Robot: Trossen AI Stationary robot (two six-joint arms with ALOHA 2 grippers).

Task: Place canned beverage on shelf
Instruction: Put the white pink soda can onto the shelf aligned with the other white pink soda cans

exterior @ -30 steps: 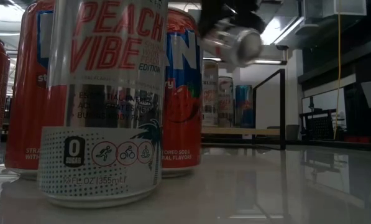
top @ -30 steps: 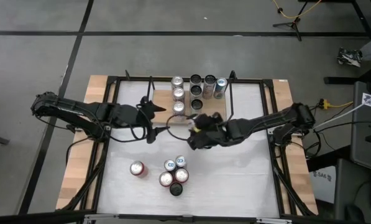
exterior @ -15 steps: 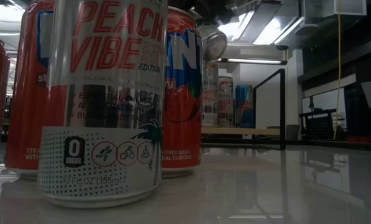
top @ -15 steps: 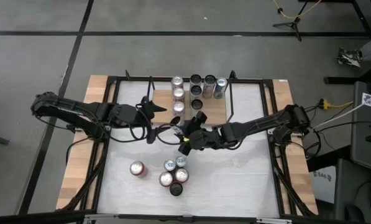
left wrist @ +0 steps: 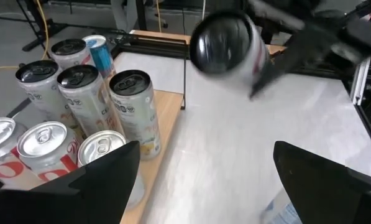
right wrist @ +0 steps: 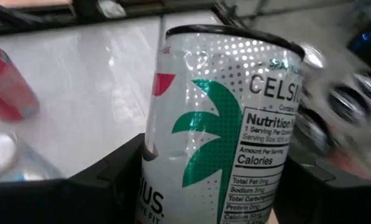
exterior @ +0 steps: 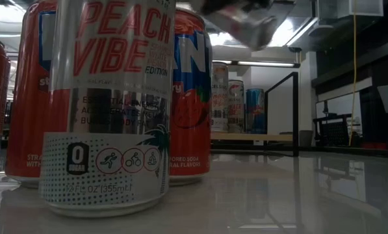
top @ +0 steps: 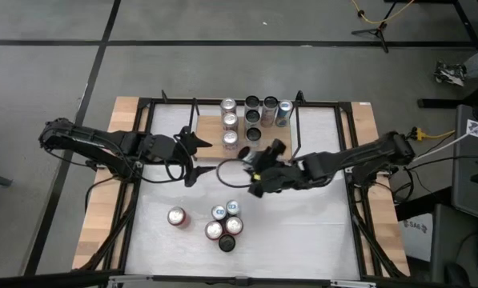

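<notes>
Grey concrete floor crossed by dark tape lines surrounds the white tabletop [top: 303, 232] with its wooden side strips, where we see two dark arms at work from above. At the far edge of the tabletop, near its middle, stands the shelf [top: 283, 149], a light-wood board with thin black rod uprights, already carrying a cluster of upright cans [top: 251, 116] toward its far side.

We find the right gripper [top: 263, 170] hovering over the tabletop just off the near edge of the shelf, its fingers clamped on a white Celsius can [right wrist: 219, 124] printed with a green palm; the can is tilted, and in the left wrist view its dark lid [left wrist: 221, 45] faces us, clear of the surface. In the low view the can shows only as a blurred silver shape [exterior: 242, 23] at the top.

We see the left gripper [top: 192, 142] waiting at the shelf's left end, fingers [left wrist: 104, 171] spread wide and holding nothing, with the shelf's cans just beside it.

Toward the near edge of the tabletop, a group of five cans [top: 225, 225] stands close together, and a lone red can [top: 176, 217] stands to their left. From table height, a Peach Vibe can [exterior: 109, 104] fills our foreground with red cans behind it.
</notes>
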